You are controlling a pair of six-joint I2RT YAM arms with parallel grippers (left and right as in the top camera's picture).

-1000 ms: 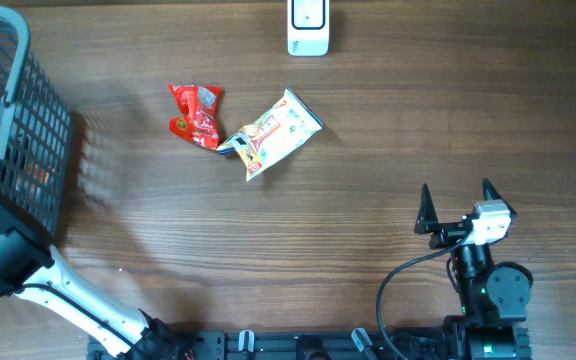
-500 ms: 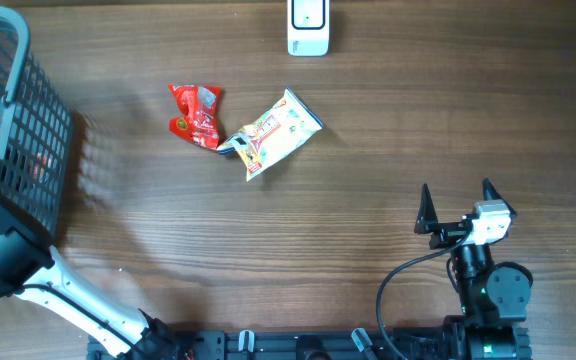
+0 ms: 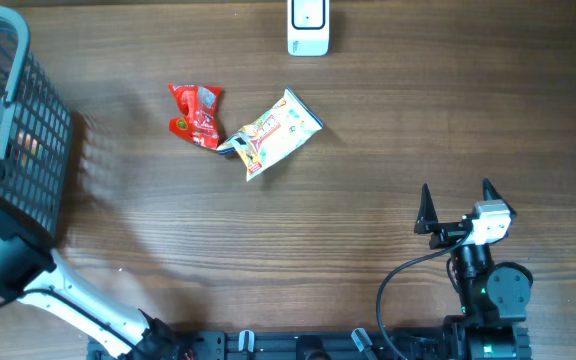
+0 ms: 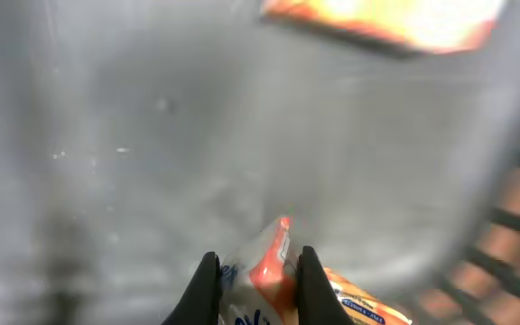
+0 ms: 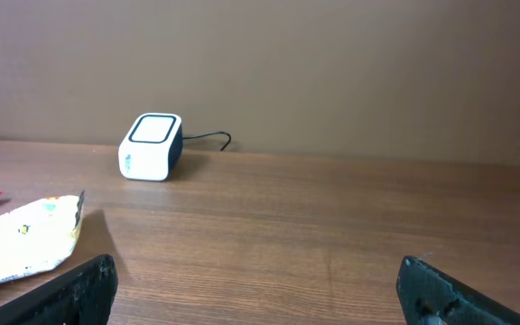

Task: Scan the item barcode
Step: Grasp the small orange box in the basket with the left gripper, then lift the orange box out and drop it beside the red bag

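The basket [image 3: 43, 150] stands at the left edge of the tabletop [image 3: 388, 140], its mesh wall close beside the left arm, which reaches down into it. Inside, the left pincer [image 4: 258, 259] is closed narrow on an orange and white packet [image 4: 350, 302], gripping its upper edge just above the grey basket floor. A second orange item [image 4: 386, 20] lies farther in, too blurred to identify. Out on the tabletop, a red packet [image 3: 196, 115] and a white and yellow packet [image 3: 273, 133] lie touching at their corners, left of centre. The white scanner [image 3: 308, 27] sits at the far edge, well apart from both. The right pincer [image 3: 457, 190] hangs near the front right with its jaws spread wide and nothing between them; broad bare wood lies around it and between it and the packets.
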